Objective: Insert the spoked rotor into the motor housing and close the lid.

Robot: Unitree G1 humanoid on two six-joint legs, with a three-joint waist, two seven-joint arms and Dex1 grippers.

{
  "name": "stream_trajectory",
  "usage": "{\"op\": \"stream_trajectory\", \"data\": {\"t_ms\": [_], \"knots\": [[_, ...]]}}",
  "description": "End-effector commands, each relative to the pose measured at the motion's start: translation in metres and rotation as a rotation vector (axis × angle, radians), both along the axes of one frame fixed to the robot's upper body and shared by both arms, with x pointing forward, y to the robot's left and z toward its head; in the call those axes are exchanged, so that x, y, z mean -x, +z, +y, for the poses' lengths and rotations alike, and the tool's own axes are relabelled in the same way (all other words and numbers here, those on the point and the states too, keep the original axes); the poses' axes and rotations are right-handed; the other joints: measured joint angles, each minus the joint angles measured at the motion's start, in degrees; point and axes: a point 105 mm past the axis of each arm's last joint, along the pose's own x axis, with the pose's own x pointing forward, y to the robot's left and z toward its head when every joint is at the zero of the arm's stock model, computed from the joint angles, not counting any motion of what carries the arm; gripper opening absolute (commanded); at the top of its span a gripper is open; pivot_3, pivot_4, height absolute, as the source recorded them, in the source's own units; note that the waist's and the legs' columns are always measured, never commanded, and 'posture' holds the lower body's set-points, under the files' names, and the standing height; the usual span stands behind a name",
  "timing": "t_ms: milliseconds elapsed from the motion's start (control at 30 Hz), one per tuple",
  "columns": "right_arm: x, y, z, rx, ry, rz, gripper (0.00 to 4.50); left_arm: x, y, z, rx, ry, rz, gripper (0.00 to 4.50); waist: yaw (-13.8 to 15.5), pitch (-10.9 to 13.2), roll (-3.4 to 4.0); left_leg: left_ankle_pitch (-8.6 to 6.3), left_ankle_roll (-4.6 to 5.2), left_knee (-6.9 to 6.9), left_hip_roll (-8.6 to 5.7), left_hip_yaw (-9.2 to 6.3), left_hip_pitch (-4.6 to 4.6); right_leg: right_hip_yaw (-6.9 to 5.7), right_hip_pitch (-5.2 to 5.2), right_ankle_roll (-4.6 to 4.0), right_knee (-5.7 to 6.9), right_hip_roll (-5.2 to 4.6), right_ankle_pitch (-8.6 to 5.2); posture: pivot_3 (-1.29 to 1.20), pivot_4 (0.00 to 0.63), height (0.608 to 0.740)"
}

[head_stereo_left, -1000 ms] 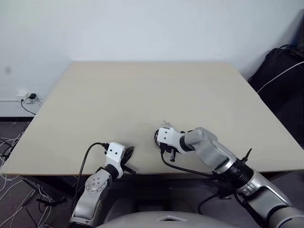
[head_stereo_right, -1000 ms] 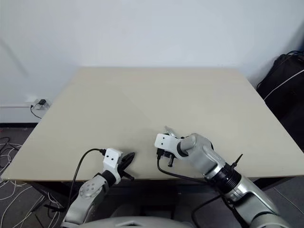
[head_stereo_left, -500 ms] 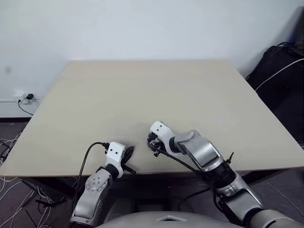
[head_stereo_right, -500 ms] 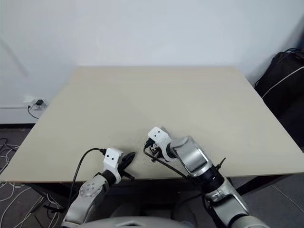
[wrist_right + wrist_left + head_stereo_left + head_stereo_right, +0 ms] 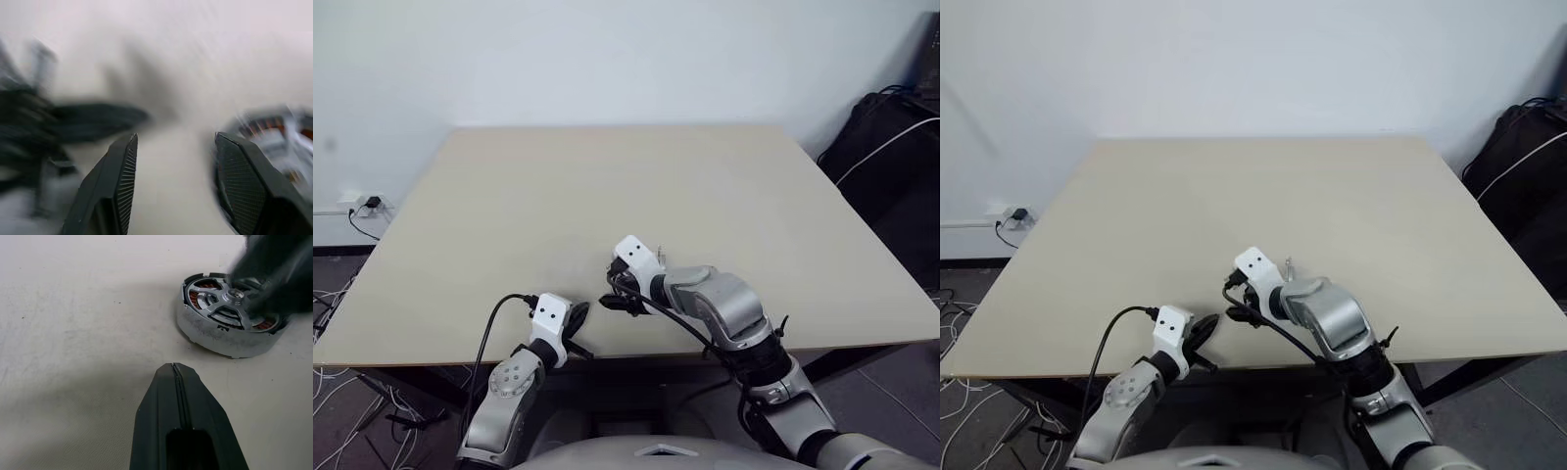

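Note:
The motor housing point(image 5: 215, 335) is a round silver part lying on the table just ahead of my left gripper point(image 5: 173, 367), which is shut and holds nothing. The spoked rotor point(image 5: 217, 298) sits in its top, and copper windings show between the silver spokes. The lid is out of view. My right gripper point(image 5: 176, 139) hovers beside the housing point(image 5: 274, 129), open, with nothing between its fingers. In the left eye view the right gripper point(image 5: 615, 299) hangs close to the left gripper point(image 5: 577, 315) near the table's front edge and covers the housing.
The beige table point(image 5: 607, 186) stretches far behind the grippers. A black bag point(image 5: 891, 127) with a white cable lies on the floor at the right. A wall socket point(image 5: 364, 201) and loose cables are at the left.
My right arm has swung left toward the left gripper, risen a little and rolled its wrist. The left arm has stayed still.

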Motion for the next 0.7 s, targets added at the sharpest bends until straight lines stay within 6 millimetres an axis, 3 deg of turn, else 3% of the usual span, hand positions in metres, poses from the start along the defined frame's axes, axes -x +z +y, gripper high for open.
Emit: {"op": "stream_trajectory", "data": {"t_ms": [33,233,367,567,700], "knots": [[-0.001,0.038,0.008,-0.164,0.017,-0.058,2.68,-0.007,0.017,-0.001,0.018,-0.006,-0.068,0.00,0.06,0.00,0.00,0.00,0.00,0.00,0.00,0.00,0.00,0.00,0.01,0.01,0.00,0.00,0.00,0.00,0.000,0.740],[0.003,0.079,0.013,-0.419,0.019,-0.090,2.68,-0.007,0.018,-0.002,0.018,-0.017,-0.067,0.00,0.01,-0.01,0.03,0.00,0.00,0.00,-0.01,0.00,0.00,0.01,0.00,0.04,0.00,0.01,0.02,0.00,0.000,0.740],[-0.020,0.115,-0.007,-0.551,-0.176,-0.370,2.68,-0.008,0.019,-0.003,0.017,-0.023,-0.074,0.00,0.03,-0.03,0.11,-0.03,-0.05,-0.01,-0.01,0.00,0.01,0.01,0.00,0.05,0.00,0.08,0.03,0.00,0.000,0.740],[-0.037,0.122,-0.047,-0.467,-0.428,-0.673,2.68,-0.017,0.028,0.003,0.002,0.047,-0.149,0.00,0.04,-0.06,0.17,-0.05,-0.11,-0.02,-0.06,0.04,0.03,0.03,0.02,0.09,0.01,0.16,0.05,0.00,0.000,0.740],[-0.045,0.108,-0.083,-0.313,-0.590,-0.788,2.68,-0.023,0.033,0.005,-0.019,0.084,-0.205,0.00,0.02,-0.10,0.23,0.05,-0.09,-0.02,-0.04,0.09,0.04,0.08,0.02,0.05,0.04,0.20,0.03,0.00,0.000,0.740]]}}
